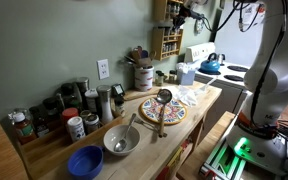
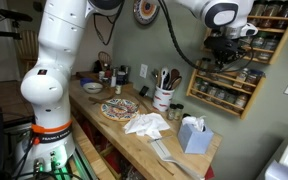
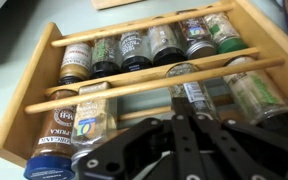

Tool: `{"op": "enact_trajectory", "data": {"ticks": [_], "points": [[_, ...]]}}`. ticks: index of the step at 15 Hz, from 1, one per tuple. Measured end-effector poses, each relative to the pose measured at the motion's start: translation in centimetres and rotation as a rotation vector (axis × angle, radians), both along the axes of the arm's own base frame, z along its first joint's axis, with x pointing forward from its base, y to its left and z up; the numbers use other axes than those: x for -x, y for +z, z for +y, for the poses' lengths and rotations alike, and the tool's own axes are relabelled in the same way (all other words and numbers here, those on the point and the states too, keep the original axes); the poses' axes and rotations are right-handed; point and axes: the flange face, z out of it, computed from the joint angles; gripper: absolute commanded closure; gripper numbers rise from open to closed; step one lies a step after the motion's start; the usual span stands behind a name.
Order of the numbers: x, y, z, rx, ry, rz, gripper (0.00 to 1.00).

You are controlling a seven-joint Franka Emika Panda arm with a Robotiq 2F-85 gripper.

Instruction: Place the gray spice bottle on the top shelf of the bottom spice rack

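Note:
In the wrist view the bottom spice rack [image 3: 44,80] is a light-brown wooden open-front rack with rows of small jars behind thin rails. A bottle with a gray lid [image 3: 187,90] stands in the lower row as pictured, just beyond my fingertips. My gripper [image 3: 184,122] has its black fingers pressed together, with nothing between them. I cannot tell whether the tips touch the bottle. In both exterior views the gripper [image 2: 224,52] [image 1: 187,14] is up at the wall racks, in front of the bottom rack [image 2: 227,88] [image 1: 168,38].
A similar rack [image 2: 274,25] hangs above. The wooden counter [image 1: 199,105] holds a patterned plate [image 1: 162,110], a ladle, a white bowl [image 1: 121,140], a blue bowl [image 1: 85,161], a utensil crock [image 2: 164,97], a tissue box [image 2: 193,135] and several jars. A stove with a blue kettle [image 1: 210,65] stands beyond.

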Motion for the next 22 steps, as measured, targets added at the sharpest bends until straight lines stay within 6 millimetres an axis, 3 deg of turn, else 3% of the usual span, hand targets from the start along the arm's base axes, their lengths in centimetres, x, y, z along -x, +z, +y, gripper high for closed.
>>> {"op": "enact_trajectory", "data": {"ticks": [11, 22], "points": [[-2.2, -2.8, -0.3, -0.070, -0.115, -0.051, 1.00], [-2.8, -3.4, 0.7, -0.119, -0.102, -0.049, 1.00]]}}
